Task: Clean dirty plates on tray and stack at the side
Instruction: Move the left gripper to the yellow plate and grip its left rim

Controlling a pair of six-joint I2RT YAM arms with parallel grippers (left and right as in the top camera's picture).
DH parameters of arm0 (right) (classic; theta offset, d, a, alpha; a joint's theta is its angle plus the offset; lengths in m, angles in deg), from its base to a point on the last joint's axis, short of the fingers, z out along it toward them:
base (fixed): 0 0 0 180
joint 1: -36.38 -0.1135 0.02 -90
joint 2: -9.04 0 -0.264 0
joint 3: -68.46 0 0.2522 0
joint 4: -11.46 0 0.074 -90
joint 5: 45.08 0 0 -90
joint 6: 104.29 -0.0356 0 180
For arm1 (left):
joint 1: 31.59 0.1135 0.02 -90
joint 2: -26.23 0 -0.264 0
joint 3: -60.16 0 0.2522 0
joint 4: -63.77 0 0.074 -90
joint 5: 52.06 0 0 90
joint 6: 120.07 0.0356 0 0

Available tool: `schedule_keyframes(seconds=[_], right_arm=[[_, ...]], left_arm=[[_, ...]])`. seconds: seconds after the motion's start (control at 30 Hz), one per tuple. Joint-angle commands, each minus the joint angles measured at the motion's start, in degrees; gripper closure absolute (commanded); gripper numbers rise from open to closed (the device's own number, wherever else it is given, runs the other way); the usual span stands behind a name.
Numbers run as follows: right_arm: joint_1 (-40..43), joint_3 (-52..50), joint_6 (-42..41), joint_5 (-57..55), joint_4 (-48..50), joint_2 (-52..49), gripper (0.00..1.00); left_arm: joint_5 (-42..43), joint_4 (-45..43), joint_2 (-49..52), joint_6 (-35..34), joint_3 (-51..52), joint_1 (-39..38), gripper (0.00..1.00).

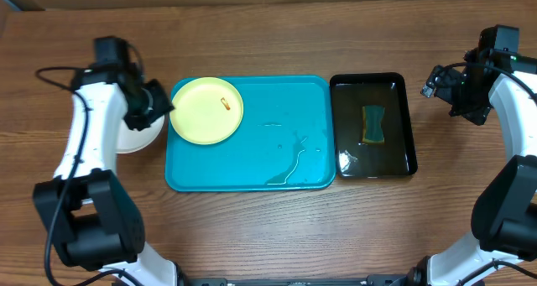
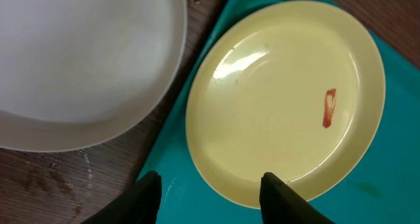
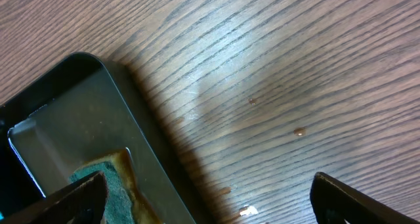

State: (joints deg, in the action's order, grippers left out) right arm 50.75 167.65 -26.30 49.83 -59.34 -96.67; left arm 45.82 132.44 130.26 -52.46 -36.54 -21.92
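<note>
**Overhead view.** The turquoise tray (image 1: 252, 173) lies at the middle of the wooden table (image 1: 268, 43). The yellow-green plate (image 1: 201, 114) lies flat in the tray's far left corner, with a small orange-red smear (image 1: 225, 103) right of its centre. A thin puddle of water (image 1: 289, 164) spreads over the tray floor towards the near right. A white plate (image 1: 138, 142) rests on the table just beside the tray's left rim, partly hidden by the left arm. Whether another plate lies beneath it cannot be told. The left gripper (image 1: 161, 101) hangs over the gap between the white plate and the tray. Right of the tray, close to its rim, stands a black tray of water (image 1: 398, 122) with a green sponge (image 1: 373, 124) lying in it. The right gripper (image 1: 436, 80) hangs over bare table to the right of the black tray.

**Left wrist view.** The left gripper (image 2: 210, 198) has its fingers (image 2: 281, 198) moderately apart and grasping nothing, above the near rim of the yellow-green plate (image 2: 275, 73). The smear (image 2: 329, 108) shows as a short red streak. The white plate (image 2: 79, 60) sits on the wood to the left, apart from the tray (image 2: 174, 161).

**Right wrist view.** The right gripper (image 3: 210, 198) is spread wide over the table (image 3: 275, 66) and holds nothing. A corner of the black tray (image 3: 72, 99) and an edge of the sponge (image 3: 108, 175) appear at the lower left.
</note>
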Motion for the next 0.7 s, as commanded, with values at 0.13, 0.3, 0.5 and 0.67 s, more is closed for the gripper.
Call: schedule_keyframes(seconds=[0.13, 0.3, 0.5, 0.67], right_arm=[[0.07, 0.85, -0.44, -0.37, 0.13, 0.59, 0.0], [0.07, 0.85, -0.44, -0.37, 0.13, 0.59, 0.0], [0.07, 0.85, -0.44, -0.37, 0.11, 0.59, 0.0], [0.07, 0.85, -0.44, -0.37, 0.13, 0.59, 0.0]], left_arm=[[-7.93, -0.61, 1.95, -2.54, 1.27, -6.21, 0.52], [-8.11, -0.13, 3.37, -3.58, 1.33, -6.47, 0.68], [-10.05, 1.42, 4.52, -4.33, 1.64, -6.21, 0.75], [-12.46, 0.44, 4.61, -7.13, 3.52, -6.21, 0.8]])
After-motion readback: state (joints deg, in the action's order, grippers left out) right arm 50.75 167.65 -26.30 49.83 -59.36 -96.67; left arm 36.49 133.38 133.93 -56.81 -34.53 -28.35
